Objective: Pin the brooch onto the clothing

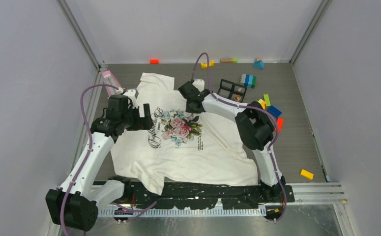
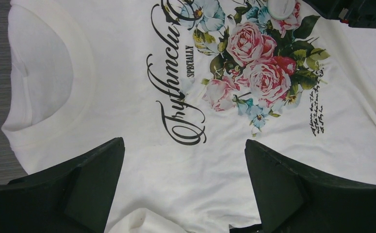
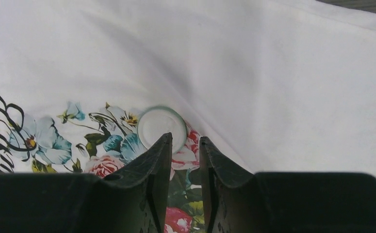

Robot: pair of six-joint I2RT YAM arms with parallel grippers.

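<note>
The clothing (image 1: 203,152), a white T-shirt with a rose print and dark cursive lettering, lies spread flat on the table. The brooch (image 3: 159,125), a round white disc, rests on the top edge of the print; it also shows in the left wrist view (image 2: 281,7). My right gripper (image 3: 185,140) hovers just to the right of the brooch, jaws a narrow gap apart with only fabric showing between them. In the top view that right gripper (image 1: 192,105) is over the print's upper edge. My left gripper (image 2: 184,145) stands wide open over the chest by the lettering (image 2: 176,92), holding nothing.
Loose toy bricks lie to the right and at the back: a blue-green stack (image 1: 249,80), a yellow brick (image 1: 306,174), an orange one (image 1: 154,61). A black rack (image 1: 231,88) stands behind the shirt's body, toward the hem. A pink-capped tube (image 1: 110,81) lies by the left wall.
</note>
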